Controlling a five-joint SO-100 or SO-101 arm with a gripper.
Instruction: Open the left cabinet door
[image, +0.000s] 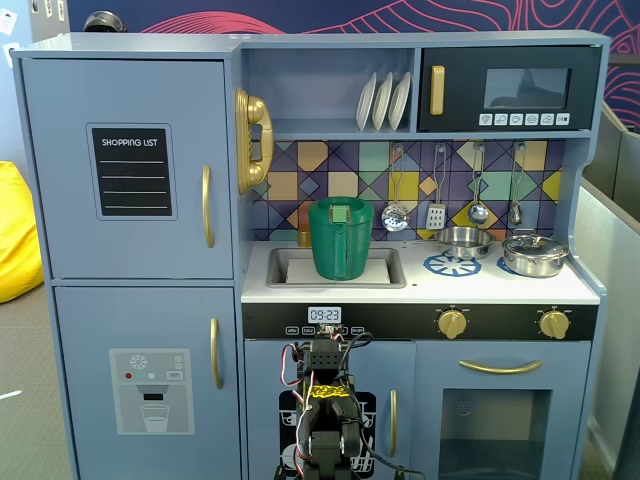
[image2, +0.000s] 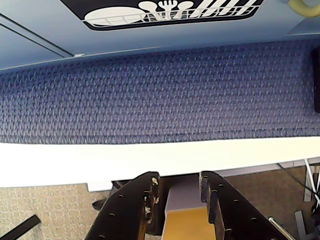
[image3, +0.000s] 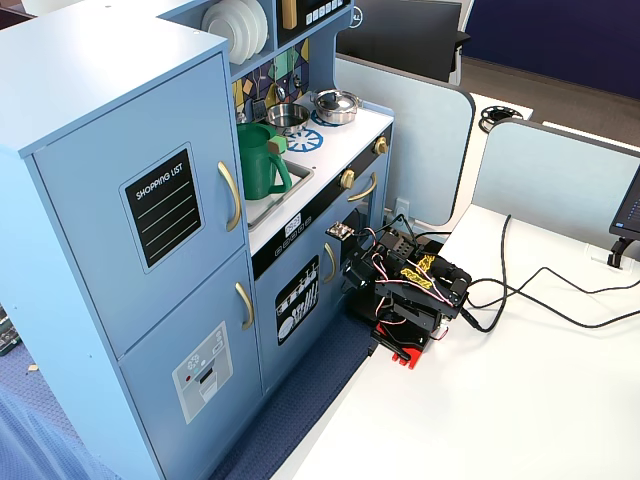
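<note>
A dark wall with pink wavy lines (image: 480, 18) rises at the back. Blue textured carpet (image2: 160, 90) meets the white surface (image3: 520, 400) at its near edge. Light-grey partition panels (image3: 555, 180) flank its far corner. Lighting is bright and even.

Black plastic arm (image3: 408, 290) with boxy servo blocks, yellow-and-black labels on top, a red piece at its base, red/white/black wires looping between joints; gripper (image2: 179, 192) has two dark fingers (image2: 131, 207) with small round holes, chipped pale edges, possibly an orange-tan part between them
</note>
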